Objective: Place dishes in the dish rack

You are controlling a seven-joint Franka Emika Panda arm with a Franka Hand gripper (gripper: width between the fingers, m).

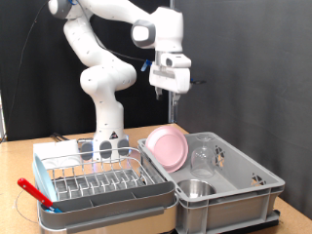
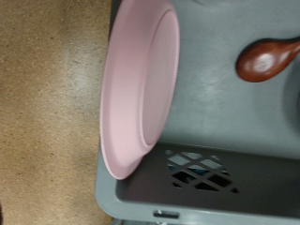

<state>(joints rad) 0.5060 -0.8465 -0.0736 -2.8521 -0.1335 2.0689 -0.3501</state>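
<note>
Gripper (image 1: 172, 95) hangs above the crate (image 1: 249, 180) — jaws open. Pink plate (image 1: 168, 147) leans on the wall: stiff, probably light, slick; exposed upper rim offers grip.

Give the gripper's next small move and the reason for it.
Probably lower straight down toward the pink plate. The gripper hangs above it holding nothing, and the plate leans on edge against the grey crate wall, not yet in the dish rack.

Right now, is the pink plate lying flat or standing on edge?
On edge. The pink plate leans tilted against the wall of the grey crate; the wrist view shows its rim resting by that wall.
</note>
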